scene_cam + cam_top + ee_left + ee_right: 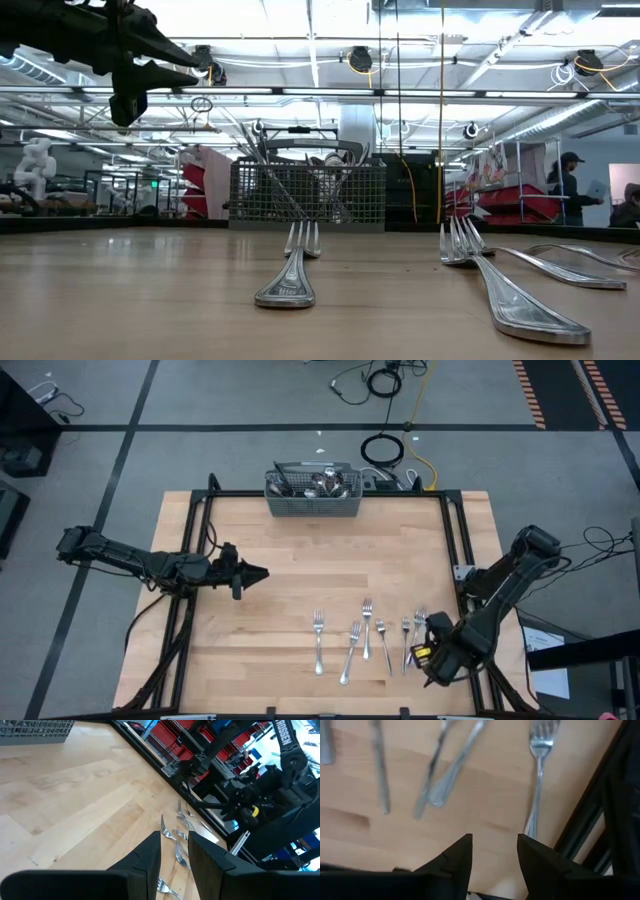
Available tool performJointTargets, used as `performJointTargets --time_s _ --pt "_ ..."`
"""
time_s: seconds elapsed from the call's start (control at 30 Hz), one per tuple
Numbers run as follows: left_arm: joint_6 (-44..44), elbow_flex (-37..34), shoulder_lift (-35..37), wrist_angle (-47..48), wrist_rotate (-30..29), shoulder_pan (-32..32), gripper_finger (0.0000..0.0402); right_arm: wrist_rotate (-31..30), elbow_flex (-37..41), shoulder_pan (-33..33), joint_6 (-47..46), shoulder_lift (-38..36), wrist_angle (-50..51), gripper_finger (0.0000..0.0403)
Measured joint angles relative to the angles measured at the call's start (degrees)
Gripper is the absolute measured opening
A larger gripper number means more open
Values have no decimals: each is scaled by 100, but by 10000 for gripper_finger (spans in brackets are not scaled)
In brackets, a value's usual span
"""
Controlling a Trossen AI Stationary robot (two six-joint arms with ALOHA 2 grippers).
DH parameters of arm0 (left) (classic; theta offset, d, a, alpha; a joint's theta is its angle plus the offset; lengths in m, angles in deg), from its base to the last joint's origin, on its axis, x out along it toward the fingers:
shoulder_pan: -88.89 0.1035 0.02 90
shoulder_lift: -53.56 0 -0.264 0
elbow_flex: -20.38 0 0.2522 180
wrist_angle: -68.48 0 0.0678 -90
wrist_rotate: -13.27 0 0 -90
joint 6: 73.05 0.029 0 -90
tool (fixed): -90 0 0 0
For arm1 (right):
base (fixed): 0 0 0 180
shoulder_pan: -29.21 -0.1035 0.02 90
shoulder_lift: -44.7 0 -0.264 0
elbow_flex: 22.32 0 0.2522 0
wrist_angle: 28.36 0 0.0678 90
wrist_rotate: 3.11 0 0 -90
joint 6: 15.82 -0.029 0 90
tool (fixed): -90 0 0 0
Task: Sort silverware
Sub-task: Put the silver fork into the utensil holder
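**Two dark arms with wedge-tipped fingers**

Both arms are matt black, built of boxy jointed segments; the right arm (505, 585) carries white "TROSSEN" lettering along one link, seen from the left wrist view, and a small yellow patch near its wrist; black cables trail along the left arm (140, 562); each gripper ends in two flat black fingers (455, 857) with angled, wedge-like tips.

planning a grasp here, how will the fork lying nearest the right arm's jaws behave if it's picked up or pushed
The fork looks like slim solid metal, so it is probably stiff and will not flop. It lies flat on the smooth wooden table, so a push would likely slide or spin it rather than roll it. Its shiny, thin handle may be slippery and hard to get under.
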Motion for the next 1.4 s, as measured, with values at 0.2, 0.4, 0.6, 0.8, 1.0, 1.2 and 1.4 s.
performJointTargets --time_s 0.2,0.4,0.6,0.8,1.0,1.2,1.4 --pt "1 -1 1 -2 1 0 105 104 502 77 18 158 -196 164" --pt "-2 0 0 -4 0 0 105 327 1245 127 19 164 -540 173" --pt "-2 -1 0 -14 -1 0 105 442 2107 153 90 164 -1734 167" --pt "-4 -1 0 -25 -27 0 105 560 2603 167 154 103 -2196 160" --pt "-4 -2 0 -35 -112 0 105 760 2629 272 408 120 -2359 34" --pt "-2 0 2 -33 -159 0 105 780 2565 375 263 156 -2311 5" --pt "-2 -2 2 -28 -166 0 105 -253 1821 613 308 215 -1294 2"
